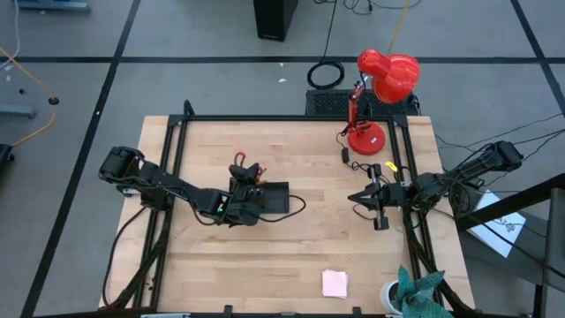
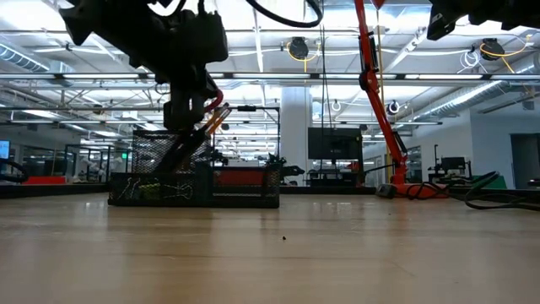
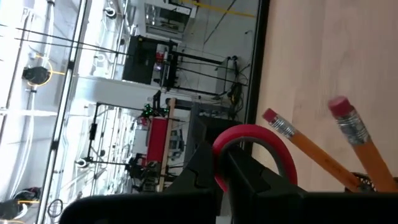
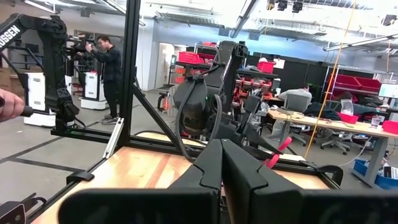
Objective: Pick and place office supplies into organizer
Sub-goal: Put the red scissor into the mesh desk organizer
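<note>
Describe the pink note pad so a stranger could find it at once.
Start at the wooden table seen from above and go to its near edge, right of the middle. The note pad lies flat there, alone on bare wood, away from both arms. It is the only pale pink square on the table.

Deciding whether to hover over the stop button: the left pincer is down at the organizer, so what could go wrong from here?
1. The left pincer sits against the red loop handle of the scissors in the black mesh organizer tray; lifting away might snag the loop and drag the scissors out or tip the tray.
2. The orange eraser-tipped pencils lean beside it and could get knocked.
The right pincer waits at the table's right side.
</note>
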`<move>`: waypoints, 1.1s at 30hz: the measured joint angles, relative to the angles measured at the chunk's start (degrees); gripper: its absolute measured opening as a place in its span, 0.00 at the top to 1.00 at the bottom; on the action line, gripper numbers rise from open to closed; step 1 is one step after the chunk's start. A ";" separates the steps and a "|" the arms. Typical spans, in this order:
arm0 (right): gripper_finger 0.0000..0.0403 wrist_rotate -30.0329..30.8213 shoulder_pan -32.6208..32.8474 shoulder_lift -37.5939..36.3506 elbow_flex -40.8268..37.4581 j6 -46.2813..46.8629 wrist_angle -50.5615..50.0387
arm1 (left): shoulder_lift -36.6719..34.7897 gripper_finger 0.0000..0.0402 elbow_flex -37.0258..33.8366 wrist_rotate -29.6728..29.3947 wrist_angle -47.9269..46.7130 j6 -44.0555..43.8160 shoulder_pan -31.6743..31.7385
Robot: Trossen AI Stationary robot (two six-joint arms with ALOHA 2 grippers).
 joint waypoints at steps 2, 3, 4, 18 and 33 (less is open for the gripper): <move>1.00 0.00 -0.02 0.00 0.00 -0.28 0.00 | 0.00 0.98 0.00 0.22 0.11 0.66 -0.11; 1.00 0.00 -0.01 0.00 0.00 -0.34 0.00 | 0.00 0.98 0.00 0.47 0.19 1.09 -0.25; 1.00 0.00 0.00 0.00 0.00 -0.37 0.00 | 0.00 0.98 0.00 0.62 0.20 1.45 -0.35; 1.00 -0.02 0.00 0.26 0.00 -0.16 -0.04 | 5.88 0.98 0.14 7.83 4.43 1.46 -1.18; 1.00 -0.24 0.00 0.26 0.00 -0.14 0.44 | 6.88 0.85 0.04 5.37 11.72 -5.98 -1.18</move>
